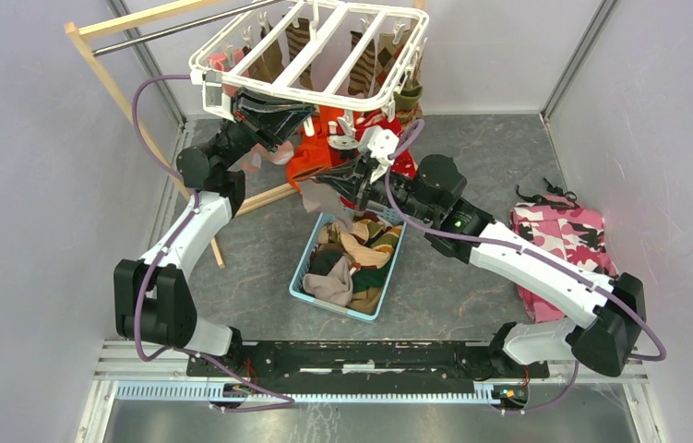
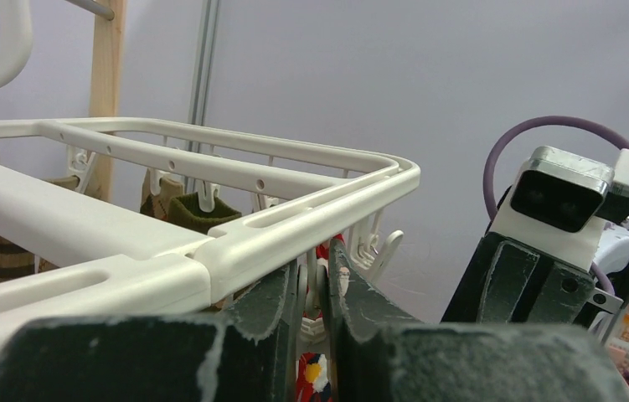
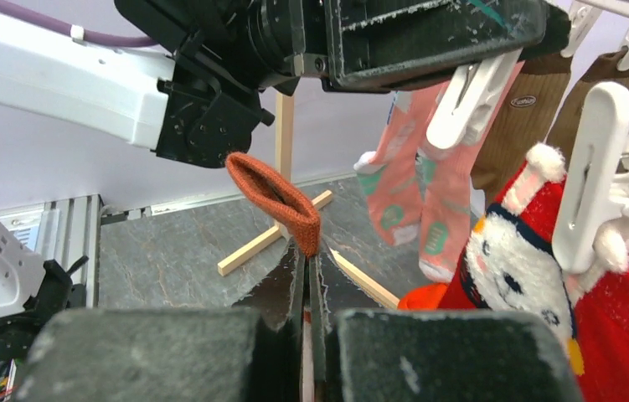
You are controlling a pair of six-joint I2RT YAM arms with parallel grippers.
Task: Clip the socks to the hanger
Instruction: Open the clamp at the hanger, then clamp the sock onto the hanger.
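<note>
Up high sits the big white hanger (image 2: 68, 226). Just under its near edge the left gripper (image 2: 315, 272) squeezes one small white clip (image 3: 471, 88). The right gripper (image 3: 306, 260) is pinched tight on the orange-brown top of a sock (image 3: 281, 197), close beside that clip.

Counter (image 1: 471, 148): grey mottled slab. Light-blue rectangular plastic basket (image 1: 303, 265) of mixed socks sits just beneath the right hand (image 1: 331, 182), on the side toward the arm bases. Pink camouflage cloth garment (image 1: 564, 242) lies well off to that hand's right, with a black strap tangle (image 1: 545, 194) touching its far edge. Pale wooden stand foot (image 1: 264, 198) rests just left of the hand.
</note>
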